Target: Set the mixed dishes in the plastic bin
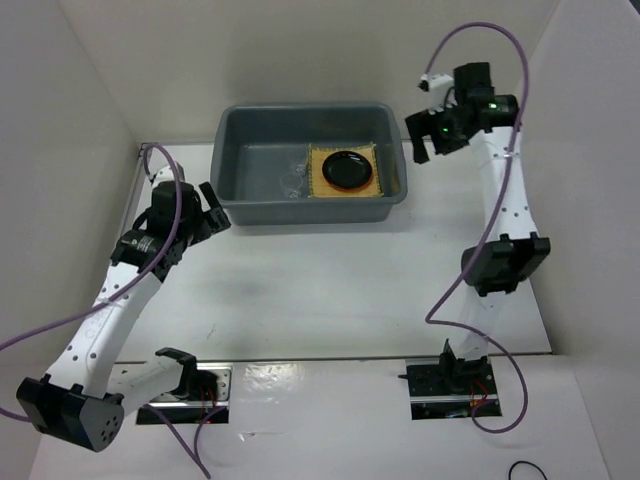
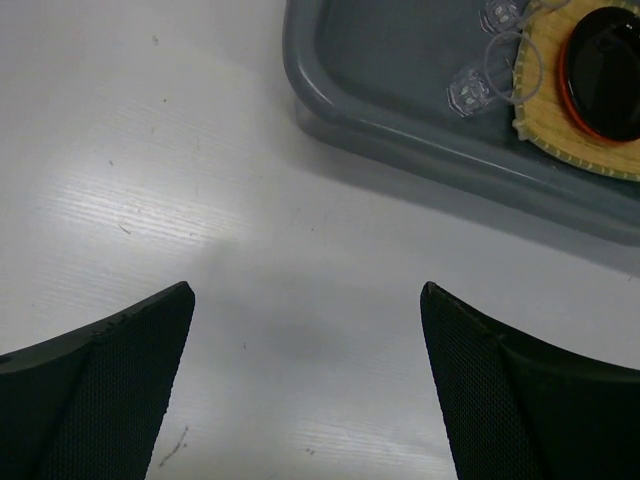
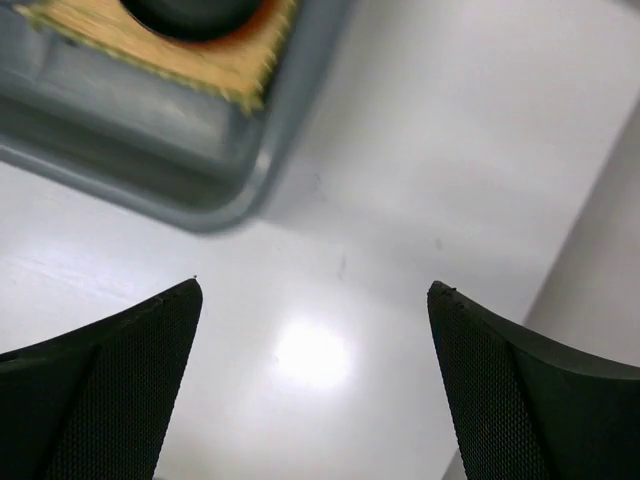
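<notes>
Grey round-cornered plastic bin (image 1: 232,150), tan woven mat (image 1: 318,180) inside, black plate (image 1: 348,168) on orange plate (image 2: 582,124), two clear cups (image 2: 478,88) alongside, left hand (image 1: 213,208) and right hand (image 1: 416,140) spread wide, holding nothing

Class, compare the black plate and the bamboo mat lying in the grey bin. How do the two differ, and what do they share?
Shape: the black plate is round, the bamboo mat square. Colour: the plate is glossy black, the mat tan and woven. Size: the mat is wider than the plate. Position: the plate sits above, the mat beneath. Both lie flat inside the grey bin.
</notes>
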Robot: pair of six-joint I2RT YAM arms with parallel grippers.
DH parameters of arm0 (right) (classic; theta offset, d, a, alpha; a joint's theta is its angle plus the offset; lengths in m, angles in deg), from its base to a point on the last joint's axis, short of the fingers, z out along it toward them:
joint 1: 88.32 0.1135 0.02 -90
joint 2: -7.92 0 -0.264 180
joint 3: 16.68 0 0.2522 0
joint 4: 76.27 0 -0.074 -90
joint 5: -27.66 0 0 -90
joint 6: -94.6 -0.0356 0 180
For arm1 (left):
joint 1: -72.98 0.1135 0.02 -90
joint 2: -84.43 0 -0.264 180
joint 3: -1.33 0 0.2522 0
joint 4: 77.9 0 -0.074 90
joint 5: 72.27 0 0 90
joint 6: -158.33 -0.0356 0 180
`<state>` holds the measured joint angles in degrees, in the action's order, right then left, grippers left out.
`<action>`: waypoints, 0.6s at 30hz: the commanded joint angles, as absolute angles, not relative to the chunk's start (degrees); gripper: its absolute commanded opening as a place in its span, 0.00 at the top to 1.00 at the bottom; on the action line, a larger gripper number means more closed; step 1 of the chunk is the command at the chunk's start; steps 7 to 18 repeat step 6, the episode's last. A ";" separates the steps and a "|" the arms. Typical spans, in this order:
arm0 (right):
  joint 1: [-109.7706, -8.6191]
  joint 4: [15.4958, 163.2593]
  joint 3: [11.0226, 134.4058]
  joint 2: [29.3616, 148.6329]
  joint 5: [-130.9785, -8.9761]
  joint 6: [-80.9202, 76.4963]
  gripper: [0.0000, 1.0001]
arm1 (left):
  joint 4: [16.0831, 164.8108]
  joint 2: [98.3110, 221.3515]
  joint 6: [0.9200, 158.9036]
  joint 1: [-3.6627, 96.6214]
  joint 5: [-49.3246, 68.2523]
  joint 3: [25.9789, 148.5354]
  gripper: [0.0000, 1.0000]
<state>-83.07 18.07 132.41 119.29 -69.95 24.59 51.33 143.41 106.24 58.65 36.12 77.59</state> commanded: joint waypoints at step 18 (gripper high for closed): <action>-91.22 18.07 111.09 94.77 -71.74 25.34 0.02 | 60.74 144.73 96.11 61.82 31.79 76.45 0.00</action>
